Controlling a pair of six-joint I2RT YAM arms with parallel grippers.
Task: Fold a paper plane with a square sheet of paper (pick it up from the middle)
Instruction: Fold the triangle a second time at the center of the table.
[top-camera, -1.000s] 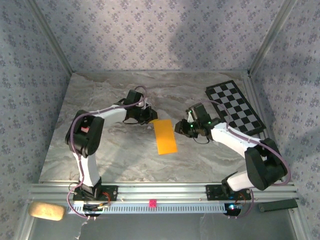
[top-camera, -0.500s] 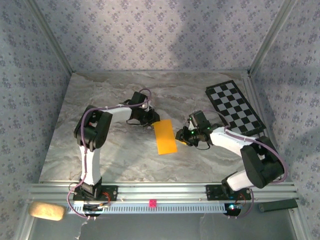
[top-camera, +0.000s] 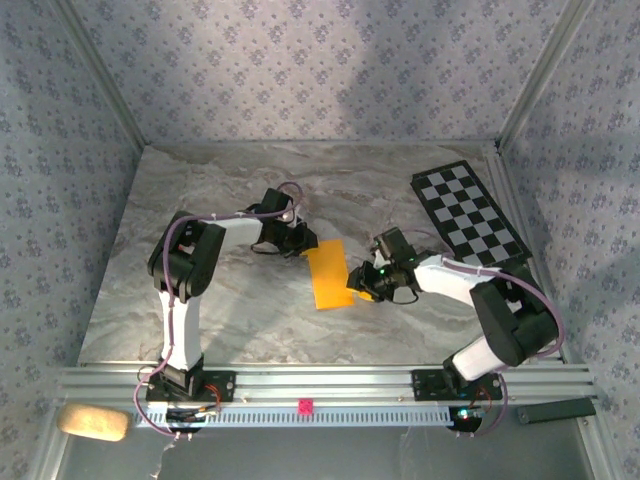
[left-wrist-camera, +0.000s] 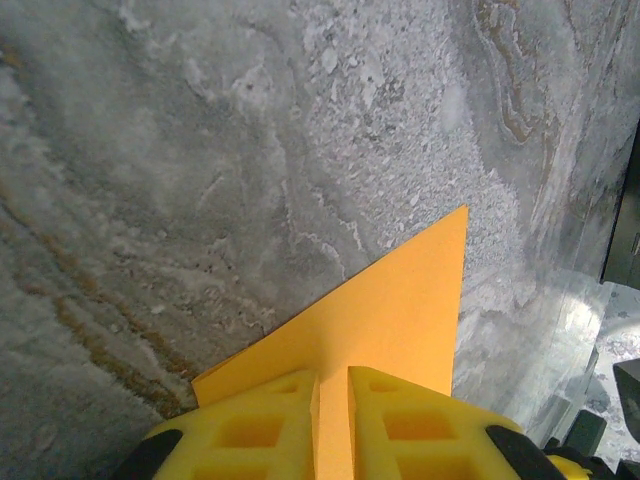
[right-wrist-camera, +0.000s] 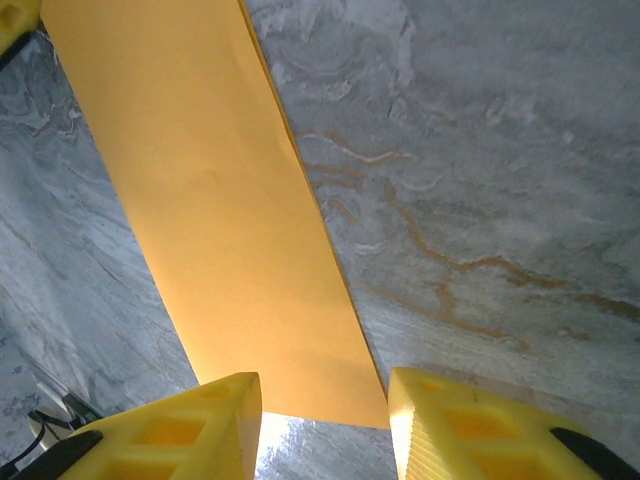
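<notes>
Paper (top-camera: 330, 275), folded to an orange-yellow oblong, lies flat on the marble table (top-camera: 200, 200), left of the checkered board (top-camera: 470, 215) and well apart from it. Left gripper (top-camera: 300, 245) sits at the paper's far corner, on the side away from the board. In the left wrist view its yellow fingers (left-wrist-camera: 270, 420) are slightly apart over that corner. Right gripper (top-camera: 363, 290) sits at the near corner, on the side facing the board. Its jaws stand apart, with the paper's short edge lying between them.
</notes>
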